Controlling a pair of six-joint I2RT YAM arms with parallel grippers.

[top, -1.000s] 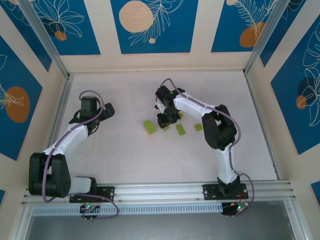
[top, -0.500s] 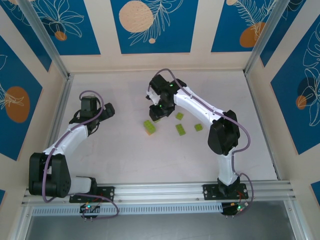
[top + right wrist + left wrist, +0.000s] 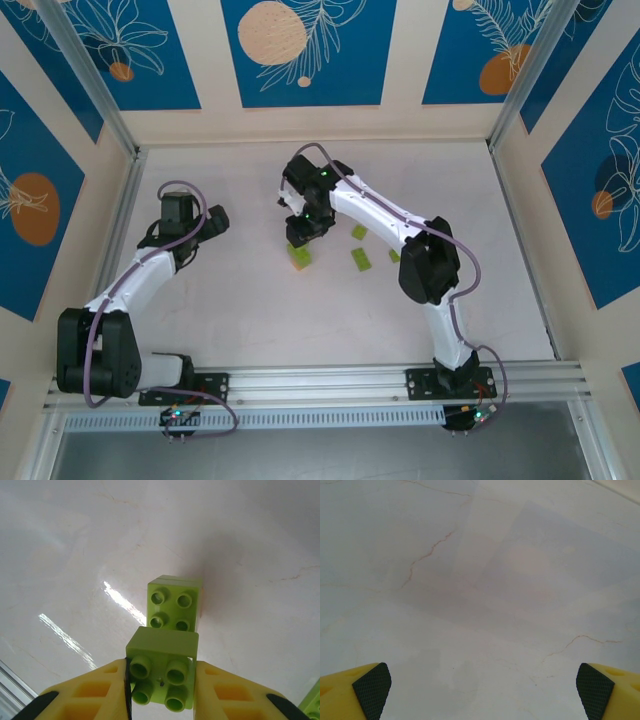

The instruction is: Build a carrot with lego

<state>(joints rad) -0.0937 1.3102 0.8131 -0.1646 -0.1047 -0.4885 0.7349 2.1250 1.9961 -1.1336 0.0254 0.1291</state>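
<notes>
Brick [image 3: 162,647] sits clamped in right gripper [image 3: 161,690], carrot [image 3: 174,602] just beyond its tips. Left gripper [image 3: 483,687] gapes wide.

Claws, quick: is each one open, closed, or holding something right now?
Left claw: open, holding nothing.
Right claw: closed on a lime-green brick.

The white marble-veined tabletop [image 3: 65,545] is smooth and glossy, with glare streaks at left. The square lime-green studded plastic brick [image 3: 161,677] at lower centre and the lime-green plastic twin brick [image 3: 175,605] above it look smooth and shiny. The matt yellow plastic fingers [image 3: 337,702] carry black cross-hatched pads [image 3: 372,690].
</notes>
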